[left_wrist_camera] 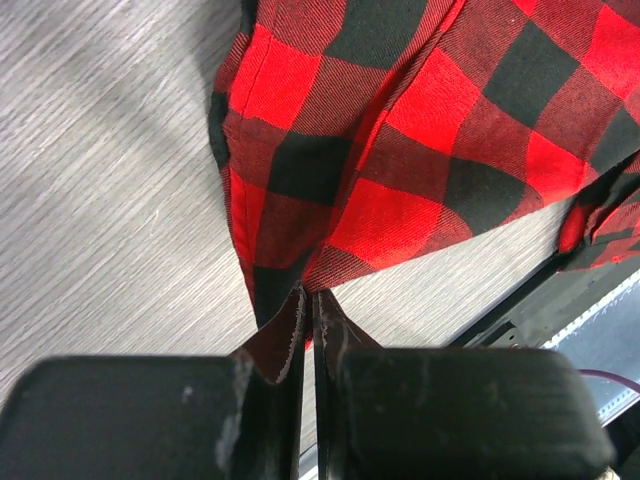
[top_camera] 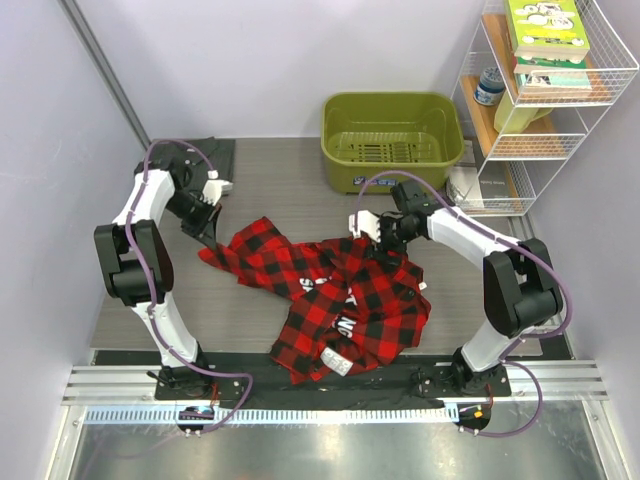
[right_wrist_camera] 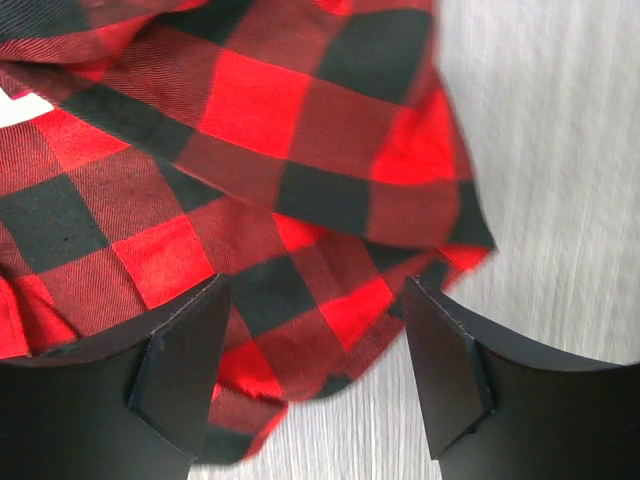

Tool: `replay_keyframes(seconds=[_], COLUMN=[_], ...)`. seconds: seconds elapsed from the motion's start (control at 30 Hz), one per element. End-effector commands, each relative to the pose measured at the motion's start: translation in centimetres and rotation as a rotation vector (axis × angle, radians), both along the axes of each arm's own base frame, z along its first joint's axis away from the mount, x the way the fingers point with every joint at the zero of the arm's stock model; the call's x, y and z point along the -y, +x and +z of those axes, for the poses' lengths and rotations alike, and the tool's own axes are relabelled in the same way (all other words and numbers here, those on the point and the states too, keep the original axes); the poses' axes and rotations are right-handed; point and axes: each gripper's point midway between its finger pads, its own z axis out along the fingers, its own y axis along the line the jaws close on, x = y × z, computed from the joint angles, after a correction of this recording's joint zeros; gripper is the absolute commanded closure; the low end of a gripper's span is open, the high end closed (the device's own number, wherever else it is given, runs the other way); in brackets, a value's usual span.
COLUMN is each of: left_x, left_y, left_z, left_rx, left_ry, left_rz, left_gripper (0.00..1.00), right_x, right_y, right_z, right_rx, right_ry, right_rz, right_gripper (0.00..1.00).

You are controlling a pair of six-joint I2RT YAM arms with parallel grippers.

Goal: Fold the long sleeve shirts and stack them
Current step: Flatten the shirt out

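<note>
Grey wood-grain table [top_camera: 280, 185]. The plaid shirt [top_camera: 335, 300] lies crumpled in front of the bin [top_camera: 390, 140]. The left gripper [left_wrist_camera: 308, 330] is clamped on a cloth edge; the right gripper [right_wrist_camera: 315, 370] hangs wide over the fabric. The flannel looks soft and limp: grasp hems or cuffs.

We see the red-and-black plaid shirt [top_camera: 335, 300] lying crumpled on the grey table [top_camera: 270, 190], its white label near the front edge. Our left gripper [top_camera: 209, 234] sits at its far left corner, our right gripper [top_camera: 378, 240] over its upper edge. A dark shirt [top_camera: 205, 152] lies back left, an olive basin [top_camera: 392, 140] further right
</note>
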Motion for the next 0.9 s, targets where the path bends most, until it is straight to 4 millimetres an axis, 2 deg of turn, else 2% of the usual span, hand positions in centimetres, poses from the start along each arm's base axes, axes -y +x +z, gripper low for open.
replay_keyframes(seconds=[0.0,0.07,0.2,0.23,0.3,0.33,0.37,0.4,0.5,0.53,0.6,0.63,0.7,0.73,0.77,0.87], left_x=[0.1,0.0,-0.1,-0.1,-0.2,-0.2,-0.3,-0.3,-0.3,-0.4,-0.5,-0.6,-1.0,-1.1,-1.2,-1.3], left_y=[0.5,0.3,0.3,0.2,0.2,0.2,0.2,0.3,0.3,0.5,0.8,1.0,1.3,1.9,1.8,2.2], left_z=[1.1,0.9,0.9,0.9,0.9,0.9,0.9,1.1,1.7,2.0,2.3,2.9,3.3,3.9,3.6,3.9], left_rx=[0.013,0.001,0.000,-0.002,0.004,0.005,0.008,0.014,0.041,0.057,0.090,0.120,0.162,0.219,0.227,0.292], left_ry=[-0.023,-0.020,-0.017,-0.014,-0.008,-0.008,-0.003,-0.002,-0.008,-0.003,0.004,0.008,0.014,0.024,0.029,0.041], left_rz=[0.006,0.008,0.010,0.010,0.009,0.010,0.008,0.008,-0.010,-0.014,-0.026,-0.029,-0.023,-0.024,-0.026,-0.028], left_gripper=[0.97,0.97,0.96,0.95,0.95,0.95,0.95,0.96,0.97,0.97,0.98,0.98,1.00,1.00,1.00,1.00], right_x=[-2.3,-3.6,-5.0,-5.3,-5.4,-5.7,-5.5,-5.4,-4.2,-3.0,-2.0,-0.8,0.3,0.8,1.7,3.0], right_y=[0.9,1.6,1.5,1.9,2.3,3.0,3.7,4.6,6.8,7.3,7.4,7.5,6.9,6.6,6.2,5.7], right_z=[0.6,0.8,0.0,0.1,-0.2,0.5,0.7,1.7,5.9,7.2,11.5,12.6,16.6,17.4,19.4,21.9], right_rx=[0.161,0.218,0.246,0.268,0.291,0.326,0.344,0.368,0.393,0.394,0.421,0.425,0.461,0.461,0.488,0.521], right_ry=[0.057,0.083,0.096,0.102,0.104,0.127,0.115,0.122,0.193,0.211,0.291,0.306,0.376,0.386,0.417,0.461], right_rz=[0.141,0.153,0.172,0.173,0.160,0.134,0.097,0.056,-0.116,-0.171,-0.241,-0.278,-0.329,-0.351,-0.388,-0.456], right_gripper=[0.25,0.24,0.27,0.35,0.59,0.70,0.89,0.98,0.99,0.99,0.99,0.99,0.99,0.99,0.99,0.99])
